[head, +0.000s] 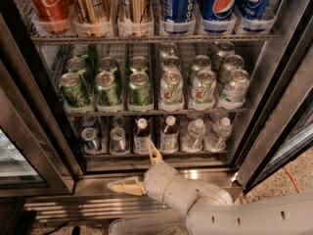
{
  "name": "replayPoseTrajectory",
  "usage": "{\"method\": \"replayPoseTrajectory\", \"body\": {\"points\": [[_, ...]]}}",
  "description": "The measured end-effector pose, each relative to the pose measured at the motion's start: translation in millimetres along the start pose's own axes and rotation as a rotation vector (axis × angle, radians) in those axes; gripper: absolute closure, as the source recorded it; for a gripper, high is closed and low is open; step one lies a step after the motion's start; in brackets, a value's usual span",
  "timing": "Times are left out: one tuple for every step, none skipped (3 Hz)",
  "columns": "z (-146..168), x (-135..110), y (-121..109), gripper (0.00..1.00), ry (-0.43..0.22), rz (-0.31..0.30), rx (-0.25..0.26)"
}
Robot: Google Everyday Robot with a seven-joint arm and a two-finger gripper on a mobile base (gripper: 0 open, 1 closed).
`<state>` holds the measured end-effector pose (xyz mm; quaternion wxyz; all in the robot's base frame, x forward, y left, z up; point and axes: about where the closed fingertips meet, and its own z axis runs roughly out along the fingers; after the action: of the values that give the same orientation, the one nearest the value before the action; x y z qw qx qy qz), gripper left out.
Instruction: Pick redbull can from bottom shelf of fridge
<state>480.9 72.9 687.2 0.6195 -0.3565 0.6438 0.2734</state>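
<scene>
You find the redbull can (118, 140) at the left of the bottom shelf (102, 154) of the fridge (215, 174), with another slim can (90, 138) on its left and capped bottles (142, 136) on its right. The gripper (133, 168) sits just below the shelf edge, right of the can. It is open and empty, with one finger pointing left and the other pointing up.

view: single, high, angled down | facing fridge (54, 131) interior, close | end effector (131, 166) lower centre
</scene>
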Motion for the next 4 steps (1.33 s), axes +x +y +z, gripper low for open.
{"method": "replayPoseTrajectory", "body": {"points": [[-5.3, -9.6, 8.5, 0.00, -0.058, 0.041, 0.038], [-6.9, -7.8, 7.1, 0.00, -0.075, 0.151, 0.128], [-6.9, -7.8, 7.2, 0.00, -0.075, 0.151, 0.128], [0.2, 0.6, 12.6, 0.00, -0.109, 0.186, 0.129]]}}
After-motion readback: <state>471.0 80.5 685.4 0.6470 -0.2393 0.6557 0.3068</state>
